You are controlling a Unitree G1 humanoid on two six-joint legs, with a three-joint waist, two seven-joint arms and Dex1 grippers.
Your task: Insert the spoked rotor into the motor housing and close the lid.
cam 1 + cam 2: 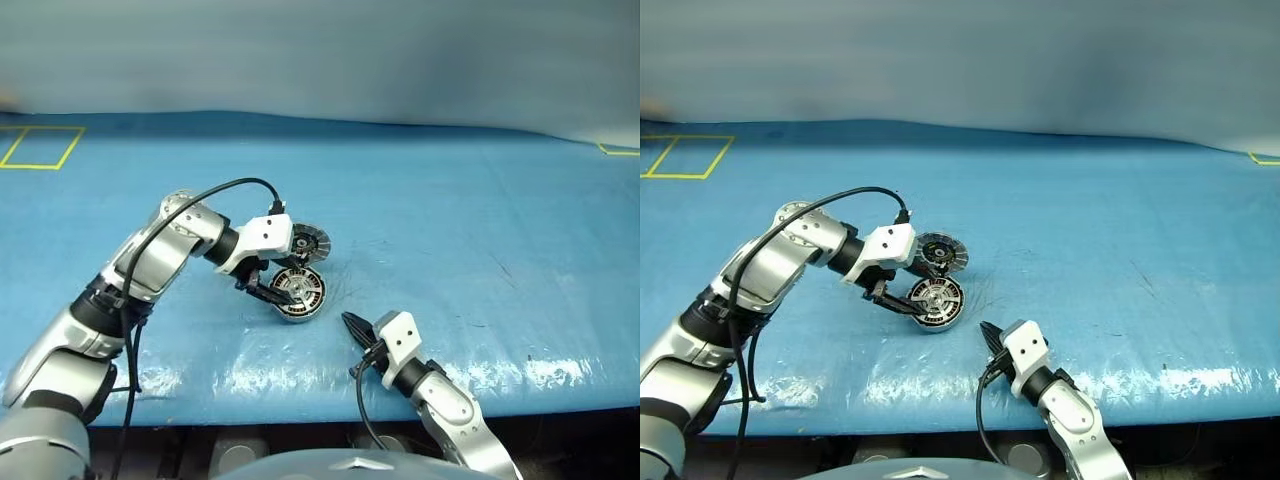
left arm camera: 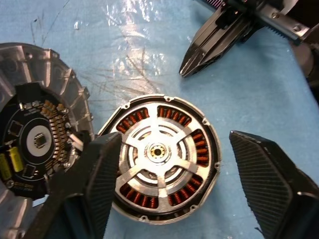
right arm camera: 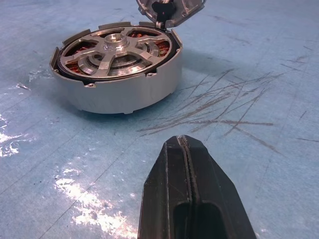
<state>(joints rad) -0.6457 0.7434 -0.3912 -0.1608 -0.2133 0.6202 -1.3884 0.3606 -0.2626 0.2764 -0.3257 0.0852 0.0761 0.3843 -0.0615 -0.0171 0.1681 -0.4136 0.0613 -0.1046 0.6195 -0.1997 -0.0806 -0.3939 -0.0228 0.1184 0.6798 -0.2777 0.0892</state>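
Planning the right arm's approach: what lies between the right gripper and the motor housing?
Nothing: bare, scratched blue table between the shut right gripper and the motor housing, as the right wrist view shows.

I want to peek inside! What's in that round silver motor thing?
Inside the motor housing sits the spoked rotor, its silvery arms over coppery windings. What lies beneath them is covered. The lid stands open beside it.

You will find no text, label, brand or number that can be read here. The only sign is a yellow outlined rectangle [image 1: 40, 147] marked on the blue table [image 1: 450, 220] at its far left, and it carries no writing.
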